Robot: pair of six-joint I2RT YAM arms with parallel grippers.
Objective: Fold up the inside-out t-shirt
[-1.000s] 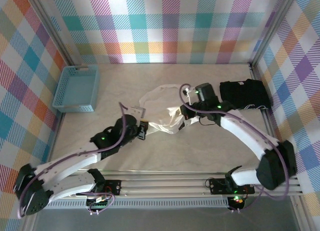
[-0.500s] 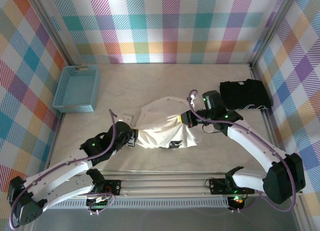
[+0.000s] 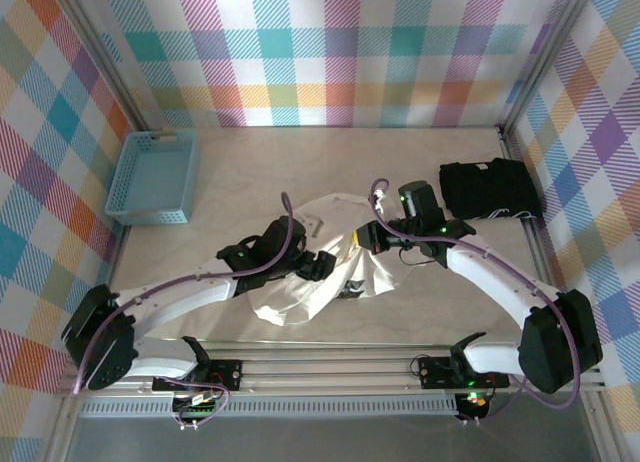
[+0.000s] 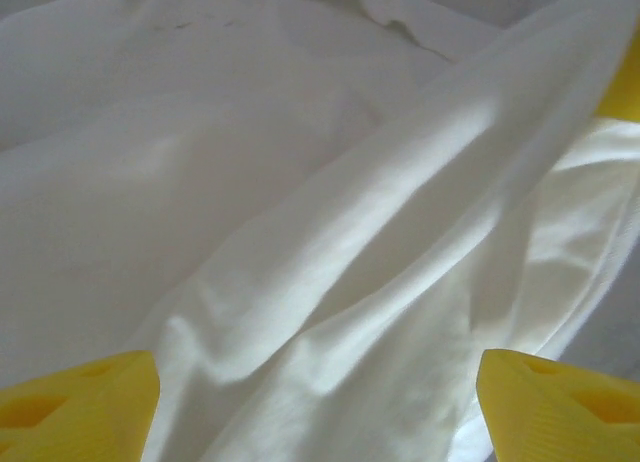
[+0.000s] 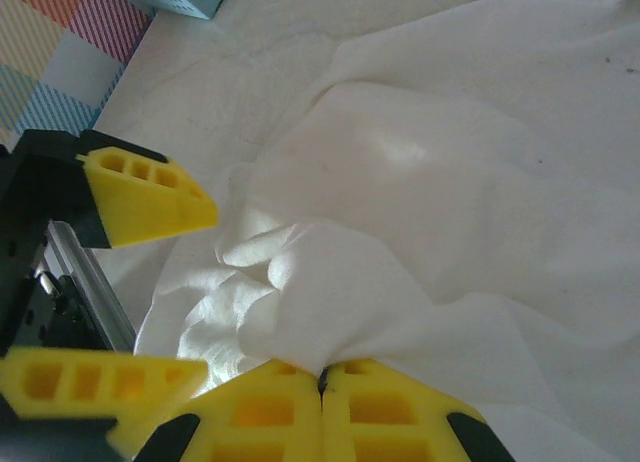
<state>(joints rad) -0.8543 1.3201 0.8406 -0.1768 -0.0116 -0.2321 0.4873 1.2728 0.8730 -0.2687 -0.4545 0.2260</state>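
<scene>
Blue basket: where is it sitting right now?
From the top camera, the blue basket sits at the far left of the table, beside the checked side wall, well apart from the white t-shirt in the middle.

Blue basket (image 3: 152,178), black folded garment (image 3: 488,190)

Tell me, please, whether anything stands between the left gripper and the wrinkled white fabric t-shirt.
Nothing visible does: the left gripper hangs open right over the wrinkled white fabric t-shirt, bare cloth between its yellow fingers.

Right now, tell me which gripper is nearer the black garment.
Right. The right gripper, shut on the t-shirt, is left of the black garment; the left gripper hovers farther left over the t-shirt.
</scene>
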